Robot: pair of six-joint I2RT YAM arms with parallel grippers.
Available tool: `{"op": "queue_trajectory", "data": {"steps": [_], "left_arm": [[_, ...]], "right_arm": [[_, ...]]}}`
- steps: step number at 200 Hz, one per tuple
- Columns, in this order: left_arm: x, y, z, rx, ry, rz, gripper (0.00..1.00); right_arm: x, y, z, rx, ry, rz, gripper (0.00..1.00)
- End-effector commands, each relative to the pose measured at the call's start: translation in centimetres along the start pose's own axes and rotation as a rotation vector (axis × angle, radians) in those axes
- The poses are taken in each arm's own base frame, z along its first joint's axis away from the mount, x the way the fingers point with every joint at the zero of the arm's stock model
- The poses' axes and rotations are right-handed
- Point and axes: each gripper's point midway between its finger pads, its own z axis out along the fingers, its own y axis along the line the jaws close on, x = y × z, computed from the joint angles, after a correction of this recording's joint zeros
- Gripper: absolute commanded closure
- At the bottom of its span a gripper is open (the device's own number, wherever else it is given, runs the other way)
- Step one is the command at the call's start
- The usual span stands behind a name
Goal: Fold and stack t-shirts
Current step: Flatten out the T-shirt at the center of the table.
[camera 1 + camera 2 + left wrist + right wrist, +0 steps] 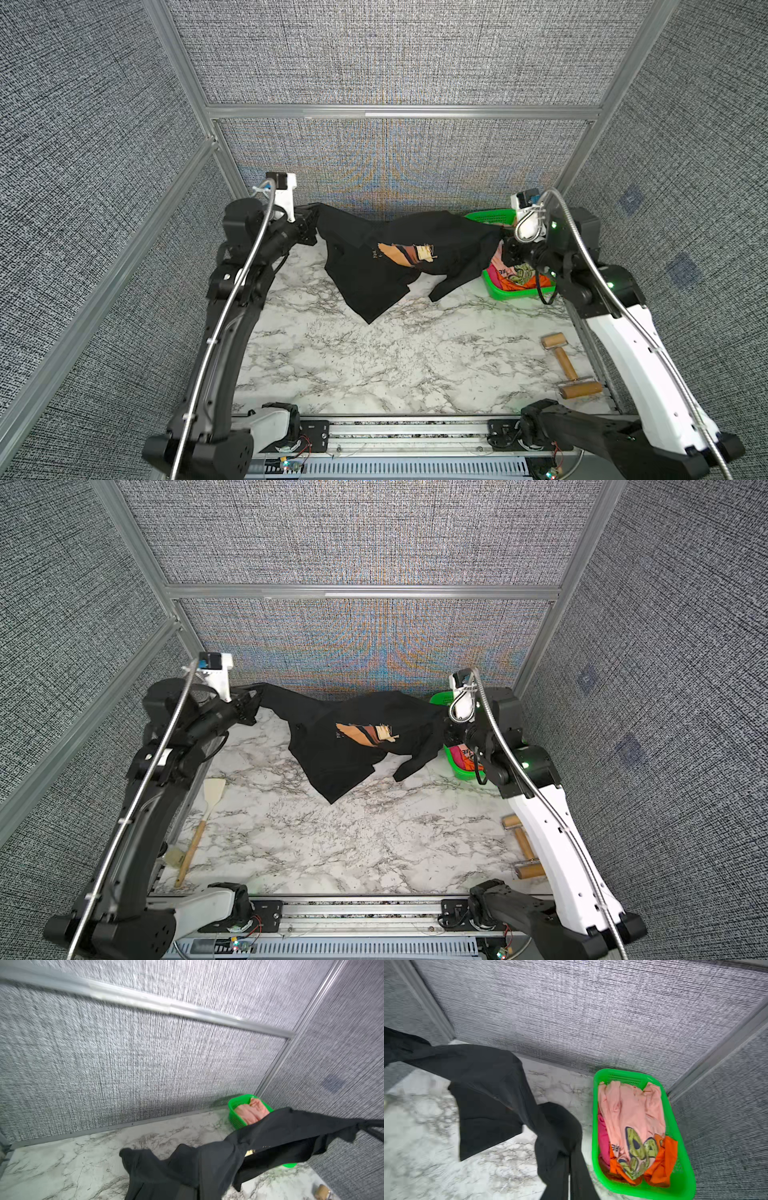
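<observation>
Both top views: the black t-shirt hangs stretched between the arms at the back of the marble table, its lowest corner trailing on the surface. The left gripper is clamped on one edge, and the right gripper is pinched on the opposite edge, just over the green basket. A wooden roller and a wooden spatula lie toward the front, well apart from the cloth.

Left wrist view: the shirt runs twisted and bunched toward the far grip, so it's not flat yet.

Right wrist view: the peach-pink tee, orange tee and magenta tee sit crumpled in the basket.

My read is that the spread comes first. Pull both grips apart evenly and level, draw the shirt toward the open middle, and lay it down smooth without snagging the basket rim.
</observation>
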Motion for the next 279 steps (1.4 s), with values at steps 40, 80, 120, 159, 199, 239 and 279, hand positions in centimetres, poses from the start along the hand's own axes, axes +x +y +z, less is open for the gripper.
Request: {"op": "queue_trajectory", "data": {"steps": [40, 80, 120, 159, 199, 239, 279], "left_arm": [[-4.5, 2.5, -1.6, -0.203, -0.124, 0.009, 1.0], [-1.6, 11.3, 11.9, -0.215, 0.002, -0.094, 1.0], [-10.1, 15.4, 16.9, -0.235, -0.155, -0.042, 1.0], [-21.4, 8.9, 8.2, -0.18, -0.499, 0.099, 1.0], [-16.5, 6.8, 4.3, -0.178, -0.377, 0.166, 1.0], [4.6, 10.3, 3.7, -0.213, -0.029, -0.098, 1.0], [25.1, 11.2, -2.8, -0.344, 0.277, -0.463, 1.0]], "right_arm": [[1.2, 0.8, 2.4, 0.025, 0.093, 0.028, 1.0], [-1.7, 1.1, 14.3, -0.08, 0.078, 0.128, 1.0], [-14.2, 0.2, 15.6, -0.05, -0.164, 0.124, 1.0], [-20.4, 0.1, 9.3, -0.059, -0.373, -0.007, 1.0], [-12.4, -0.2, 10.2, -0.063, -0.197, -0.133, 1.0], [6.0, 2.4, 13.5, -0.209, 0.183, -0.232, 1.0], [21.9, 5.2, 13.3, -0.346, 0.576, -0.352, 1.0]]}}
